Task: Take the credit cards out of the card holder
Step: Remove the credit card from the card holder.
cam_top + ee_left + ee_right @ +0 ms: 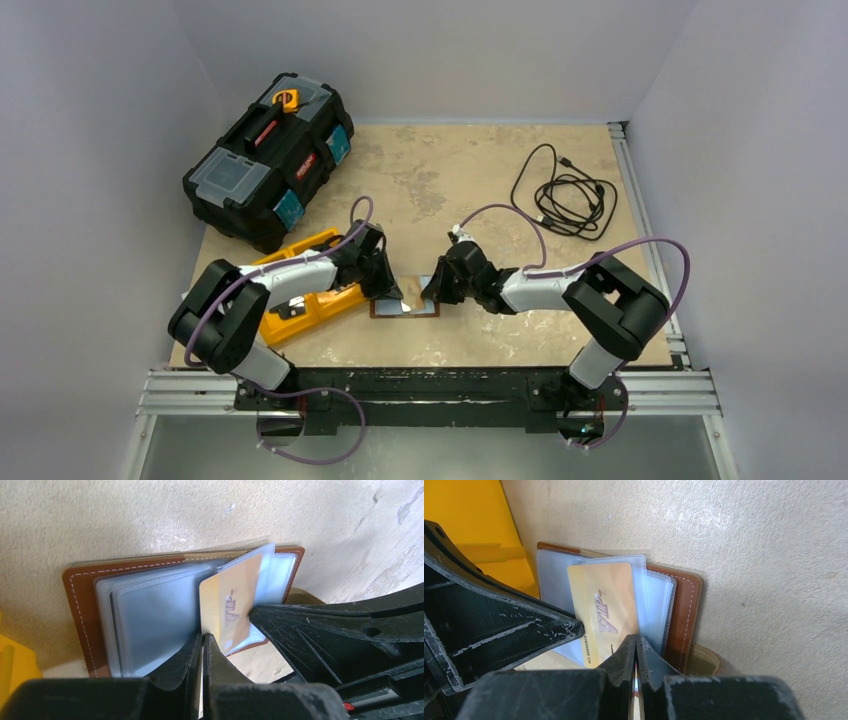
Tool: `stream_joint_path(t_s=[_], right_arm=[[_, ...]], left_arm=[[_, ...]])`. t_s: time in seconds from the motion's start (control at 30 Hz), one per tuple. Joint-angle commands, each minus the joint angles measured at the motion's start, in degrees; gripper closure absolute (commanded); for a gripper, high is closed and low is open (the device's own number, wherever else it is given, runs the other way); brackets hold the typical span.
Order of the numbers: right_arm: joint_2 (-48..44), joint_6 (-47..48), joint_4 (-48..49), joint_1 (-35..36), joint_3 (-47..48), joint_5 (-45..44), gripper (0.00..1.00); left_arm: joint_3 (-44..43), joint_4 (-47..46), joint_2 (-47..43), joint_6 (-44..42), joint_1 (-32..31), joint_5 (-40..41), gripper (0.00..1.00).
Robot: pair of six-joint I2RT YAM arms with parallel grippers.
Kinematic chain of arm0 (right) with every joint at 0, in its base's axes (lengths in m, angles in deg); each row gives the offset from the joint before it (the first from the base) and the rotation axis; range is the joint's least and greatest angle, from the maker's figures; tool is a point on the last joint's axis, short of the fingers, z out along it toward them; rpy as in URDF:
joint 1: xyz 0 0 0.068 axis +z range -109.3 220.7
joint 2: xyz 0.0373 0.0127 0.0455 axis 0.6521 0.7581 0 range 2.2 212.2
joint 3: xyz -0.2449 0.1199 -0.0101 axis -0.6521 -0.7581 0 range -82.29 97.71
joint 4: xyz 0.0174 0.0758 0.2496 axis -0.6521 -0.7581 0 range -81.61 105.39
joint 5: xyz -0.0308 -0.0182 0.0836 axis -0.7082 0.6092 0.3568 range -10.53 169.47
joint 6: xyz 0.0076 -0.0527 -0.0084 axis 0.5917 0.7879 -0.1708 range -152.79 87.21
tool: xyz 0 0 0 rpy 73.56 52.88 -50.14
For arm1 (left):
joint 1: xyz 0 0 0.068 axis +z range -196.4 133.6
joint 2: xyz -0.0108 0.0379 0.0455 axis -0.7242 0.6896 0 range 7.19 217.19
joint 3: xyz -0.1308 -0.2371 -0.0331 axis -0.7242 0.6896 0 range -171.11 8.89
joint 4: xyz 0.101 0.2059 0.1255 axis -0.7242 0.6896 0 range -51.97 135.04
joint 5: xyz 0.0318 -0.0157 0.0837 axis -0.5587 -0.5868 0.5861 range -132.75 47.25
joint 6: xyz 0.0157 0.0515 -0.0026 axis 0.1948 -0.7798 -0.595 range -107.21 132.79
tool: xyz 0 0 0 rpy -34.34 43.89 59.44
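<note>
Card holder (404, 308) lies open at the desk's (480, 180) front edge between left gripper (202, 640) and right gripper (636, 642), both clenched; left maybe nips the gold card (230, 605).

This is a robotics lab test cell. Plain pale walls (90, 100) box in a mottled beige surface (450, 170). A left arm (270, 285) and a right arm (560, 290) are bolted to aluminium rails (430, 392). A black toolbox (265, 160) and a coiled cable (565, 190) lie nearby.

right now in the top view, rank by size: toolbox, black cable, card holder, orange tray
1. toolbox
2. black cable and orange tray: look alike, tray partly under the left arm
3. card holder
</note>
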Motion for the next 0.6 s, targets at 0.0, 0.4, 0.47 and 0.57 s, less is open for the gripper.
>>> stream_joint_path(t_s=[0.0, 0.4, 0.47, 0.57], right_arm=[[3.0, 1.3, -10.9, -0.8, -3.7, -4.6, 1.00], [2.7, 1.5, -11.9, -2.0, -4.5, -6.1, 1.00], [2.7, 1.6, -11.9, -2.2, -4.6, -6.0, 1.00], [2.8, 1.7, -12.0, -2.4, -4.7, -6.1, 1.00]], left_arm=[[-3.1, 1.2, -0.9, -1.1, -1.7, -3.3, 1.00], [-5.5, 10.0, -1.9, -6.1, -1.5, 1.6, 1.00], [-5.6, 10.9, -2.0, -6.5, -1.4, 2.5, 1.00], [-5.3, 11.9, -2.8, -7.0, -0.9, 3.5, 1.00]])
